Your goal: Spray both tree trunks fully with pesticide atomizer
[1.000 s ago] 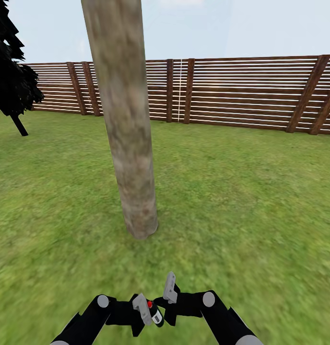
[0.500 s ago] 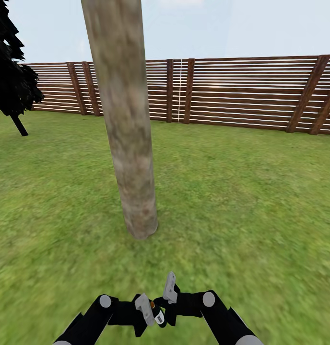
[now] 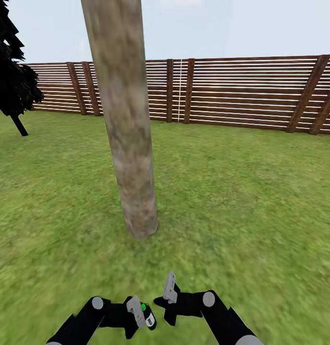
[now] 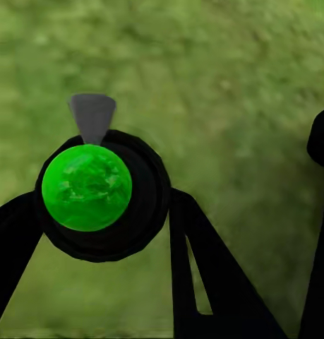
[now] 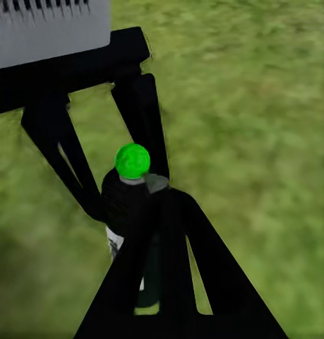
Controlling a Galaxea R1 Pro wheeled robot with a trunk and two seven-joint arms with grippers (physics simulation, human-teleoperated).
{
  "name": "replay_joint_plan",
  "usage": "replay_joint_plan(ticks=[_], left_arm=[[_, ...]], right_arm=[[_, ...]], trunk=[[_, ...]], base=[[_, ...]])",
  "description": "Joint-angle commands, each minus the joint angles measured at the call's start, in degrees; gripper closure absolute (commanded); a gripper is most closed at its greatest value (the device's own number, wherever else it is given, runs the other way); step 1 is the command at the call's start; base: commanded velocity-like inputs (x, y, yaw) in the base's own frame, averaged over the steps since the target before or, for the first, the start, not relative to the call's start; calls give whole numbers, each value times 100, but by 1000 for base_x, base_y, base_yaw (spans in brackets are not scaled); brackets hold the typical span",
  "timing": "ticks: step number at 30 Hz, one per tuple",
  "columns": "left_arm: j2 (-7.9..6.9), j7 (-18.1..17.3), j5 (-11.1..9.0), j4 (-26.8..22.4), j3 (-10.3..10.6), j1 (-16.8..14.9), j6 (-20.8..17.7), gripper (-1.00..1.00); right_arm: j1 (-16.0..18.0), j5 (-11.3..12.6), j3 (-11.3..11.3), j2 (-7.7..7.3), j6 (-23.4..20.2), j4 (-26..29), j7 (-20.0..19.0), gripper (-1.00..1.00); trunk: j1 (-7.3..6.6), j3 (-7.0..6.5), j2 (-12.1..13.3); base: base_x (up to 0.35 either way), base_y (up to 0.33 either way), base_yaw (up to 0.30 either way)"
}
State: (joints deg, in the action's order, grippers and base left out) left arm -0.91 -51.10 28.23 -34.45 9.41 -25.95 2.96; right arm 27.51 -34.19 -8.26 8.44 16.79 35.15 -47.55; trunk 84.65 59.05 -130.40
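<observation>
Head view: small black pesticide atomizer with a green round cap (image 3: 147, 314) sits in the left gripper (image 3: 139, 314), low over the lawn, well short of the base of the tall rough grey-brown tree trunk (image 3: 129, 158). Left wrist view looks straight down on the green cap (image 4: 87, 187), with a grey nozzle tab at its edge; dark fingers (image 4: 197, 261) flank the black body, so I read the jaws as clamped on the atomizer. Right wrist view shows the same bottle (image 5: 130, 205) held upright between the left arm's fingers.

Right gripper (image 3: 169, 290) hangs just beside it, not touching; I cannot tell whether its jaws are apart or together.

Step, by my read: pickup is done, spraying tree 1 of 2 is in hand. Trunk shows no visible coating.

Next move likely needs the nozzle raised and aimed at the trunk, then swept along it. Tree 2, the dark conifer (image 3: 11, 72), stands by the slatted brown wooden fence (image 3: 251, 91) at the lawn's far left edge.
</observation>
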Motion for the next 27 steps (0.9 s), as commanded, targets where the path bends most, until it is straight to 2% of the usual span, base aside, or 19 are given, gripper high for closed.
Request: replay_joint_plan(ticks=[1, 4, 5, 7, 8, 13, 14, 15, 16, 17, 18, 19, 20, 21, 22, 23, 25, 27], left_arm=[[-72, 2, -12, -1, -1, 1, -5, 100], [-287, 9, -13, 6, -9, 2, -14, 100], [-398, 11, -20, 4, -42, 2, -10, 100], [-511, 12, -24, 2, -138, 14, -7, 100], [-550, 12, -22, 5, -195, 30, -2, 100], [-787, 37, -25, 8, -311, 62, 14, 100], [-808, 149, -35, 12, -318, 63, 17, 100], [-812, 333, -42, 19, -336, 63, 19, 100], [-802, 681, -55, 23, -414, 65, 19, 100], [-782, 959, -70, 24, -501, 72, 20, 100], [-752, 1299, -131, 48, -618, 82, 23, 100], [-728, 1530, -240, 130, -706, 86, 28, 100], [-710, 1810, -453, 306, -804, 88, 37, 100], [-701, 2178, -752, 507, -905, 89, 49, 100], [-697, 2436, -954, 624, -956, 89, 59, 100], [-694, 2893, -1300, 789, -1000, 90, 113, 100], [-692, 3773, -1973, 1099, -1035, 92, 432, 100], [-687, 4443, -2499, 1441, -1044, 112, 807, 100]], right_arm=[[0, 0, 0, 0, 0, 0, 0, 100], [0, -7, 0, 0, 0, 0, 0, 100], [0, -8, 4, -4, 0, -5, 0, 100], [0, -8, 8, -31, 6, -8, 0, 100], [0, -9, 11, -44, 8, -8, 0, -100], [0, -9, 19, -163, 10, -19, 4, -100], [-3, -9, 25, -192, 15, -39, 9, -100], [-6, -5, 35, -224, 16, -95, 18, -100], [-8, 8, 71, -307, 17, -197, 71, -100], [-8, 17, 139, -402, 17, -310, 222, -100], [-9, 28, 297, -519, 17, -528, 573, -100], [-9, 32, 476, -569, 17, -767, 902, -100], [-9, 35, 748, -594, 19, -1091, 1296, -100], [-10, 38, 1053, -605, 39, -1408, 1689, -100], [-13, 39, 1219, -608, 50, -1576, 1918, -100], [-20, 41, 1387, -612, 94, -1796, 2239, -100], [-29, 62, 1537, -614, 366, -2059, 2902, -100], [-53, 274, 1583, -614, 678, -2201, 3722, -100]], trunk=[[0, 0, 0], [0, 0, 0], [0, 0, 0], [0, 0, 0], [0, 0, 0], [0, 0, 0], [0, 0, 0], [0, 0, 0], [0, 0, 0], [0, 0, 0], [0, 0, 0], [0, 0, 0], [0, 0, 0], [0, 0, 0], [0, 0, 0], [0, 0, 0], [0, 0, 0], [0, 0, 0]], base=[[0, 0, 0], [0, 0, 0], [0, 0, 0], [0, 0, 0], [0, 0, 0], [0, 0, 0], [0, 0, 0], [0, 0, 0], [0, 0, 0], [0, 0, 0], [0, 0, 0], [0, 0, 0], [0, 0, 0], [0, 0, 0], [0, 0, 0], [0, 0, 0], [0, 0, 0], [0, 0, 0]])
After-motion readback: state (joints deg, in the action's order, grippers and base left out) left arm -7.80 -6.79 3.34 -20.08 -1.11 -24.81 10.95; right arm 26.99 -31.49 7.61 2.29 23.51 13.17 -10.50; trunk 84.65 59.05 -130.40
